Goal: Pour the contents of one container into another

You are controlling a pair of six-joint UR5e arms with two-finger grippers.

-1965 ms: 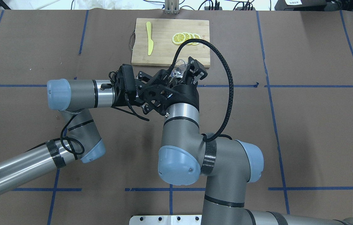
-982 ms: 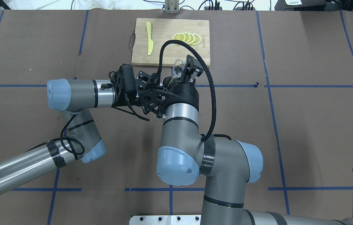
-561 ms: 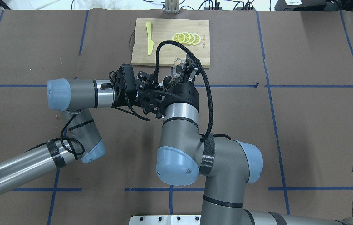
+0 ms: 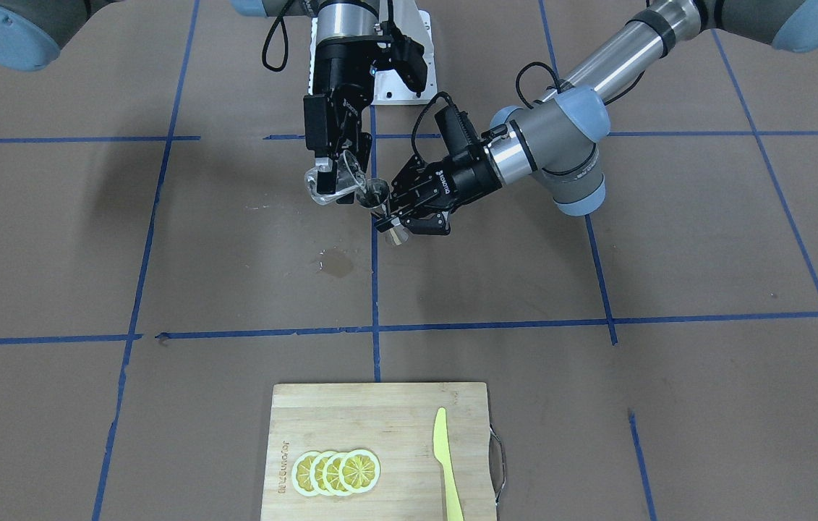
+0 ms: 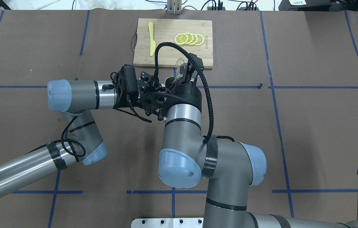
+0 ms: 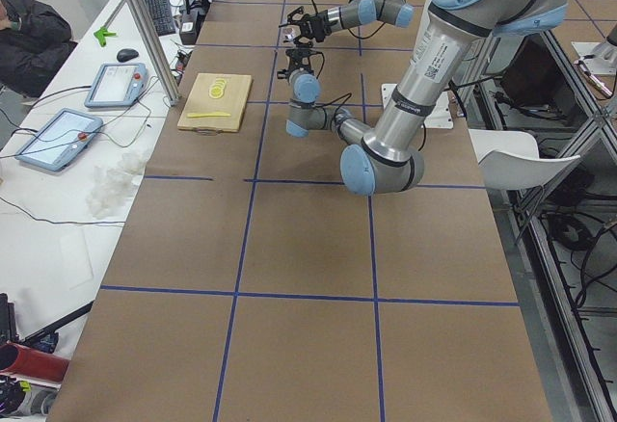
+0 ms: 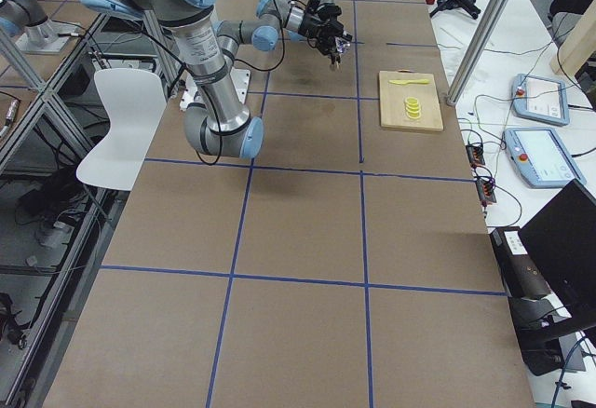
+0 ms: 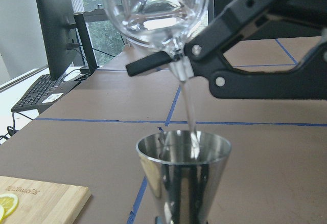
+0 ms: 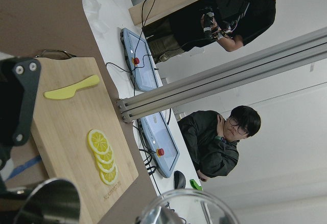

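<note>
A tipped clear glass cup (image 8: 156, 12) streams liquid (image 8: 189, 106) into the upright steel jigger (image 8: 184, 178).

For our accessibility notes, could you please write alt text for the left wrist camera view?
A tilted glass, clamped in black fingers, pours a thin clear stream into the open top of a jigger just below. Behind is a brown table with blue tape; a board corner with a lemon slice sits lower left.

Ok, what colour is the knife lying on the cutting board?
The knife is pale yellow, close to the lemon slices; the exterior front-facing view shows it best.
</note>
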